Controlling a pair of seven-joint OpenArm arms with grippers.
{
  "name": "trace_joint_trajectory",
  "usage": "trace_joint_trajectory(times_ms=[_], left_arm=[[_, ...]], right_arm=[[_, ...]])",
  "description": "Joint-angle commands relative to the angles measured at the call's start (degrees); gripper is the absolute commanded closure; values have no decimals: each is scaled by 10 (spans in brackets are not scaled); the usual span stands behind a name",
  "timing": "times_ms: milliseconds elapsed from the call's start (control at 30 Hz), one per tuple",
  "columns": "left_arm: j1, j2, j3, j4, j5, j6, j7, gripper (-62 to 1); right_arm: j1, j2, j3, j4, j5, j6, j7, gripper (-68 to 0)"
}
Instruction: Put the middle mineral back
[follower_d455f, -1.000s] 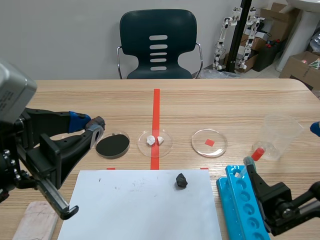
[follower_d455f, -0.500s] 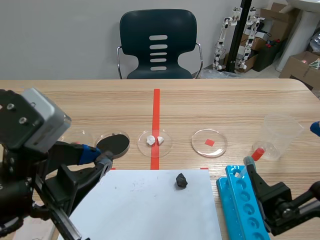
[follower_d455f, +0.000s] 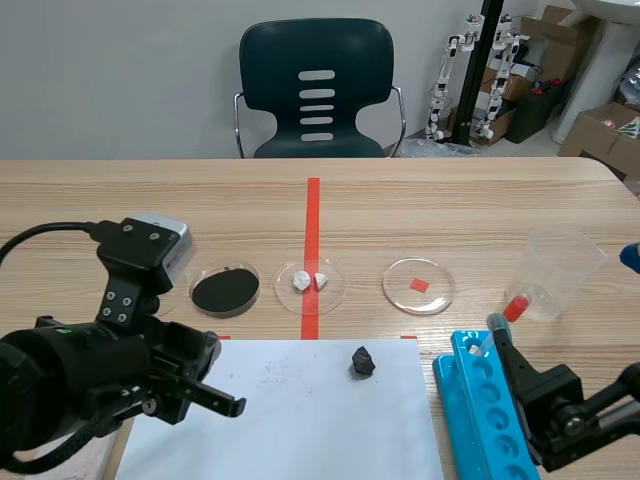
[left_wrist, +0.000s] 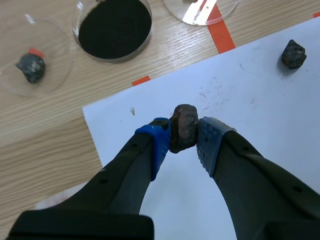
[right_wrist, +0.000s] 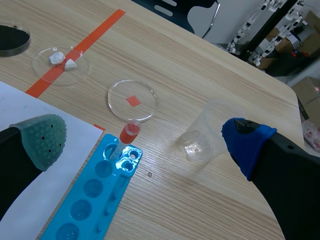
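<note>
My left gripper (left_wrist: 184, 136) is shut on a brown mineral (left_wrist: 184, 127), held above the left part of the white paper (left_wrist: 265, 115). A small black rock (left_wrist: 294, 54) lies on the paper ahead and to the right; in the scene view the black rock (follower_d455f: 362, 361) sits near the sheet's far edge. Ahead of the gripper stand a dish of black powder (left_wrist: 116, 27) and a clear dish (left_wrist: 56, 75) holding a dark grey rock (left_wrist: 31, 66). My left arm (follower_d455f: 100, 370) stands low at the left. My right gripper (right_wrist: 145, 137) is open above the blue rack.
A dish with white pieces (follower_d455f: 310, 285) sits on the red tape line, and a clear dish with a red square (follower_d455f: 418, 285) to its right. A plastic beaker (follower_d455f: 560, 270), a blue tube rack (follower_d455f: 485, 400) and a red-capped tube (follower_d455f: 510, 310) stand at the right.
My left arm has swung down and inward from a raised pose at the left, now low over the paper's left edge. The right arm has not moved.
</note>
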Motion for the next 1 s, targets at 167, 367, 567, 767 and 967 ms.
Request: trace_joint_trajectory(times_ms=[167,367,567,767,967], left_arm=[[-69,24,67,-64,-2,57,43,-120],[-139,54,127,-130,-2,108,90,-120],[-198,83,154,-179,2,129,126,-120],[-250,110,160,-242,2,139,166,-120],[-291,134,162,-300,2,140,179,-120]], right_arm=[[5,0,2,10,4,-3,11,-679],[5,0,2,10,4,-3,11,-679],[5,0,2,10,4,-3,11,-679],[5,0,2,10,4,-3,11,-679],[5,0,2,10,4,-4,10,-679]])
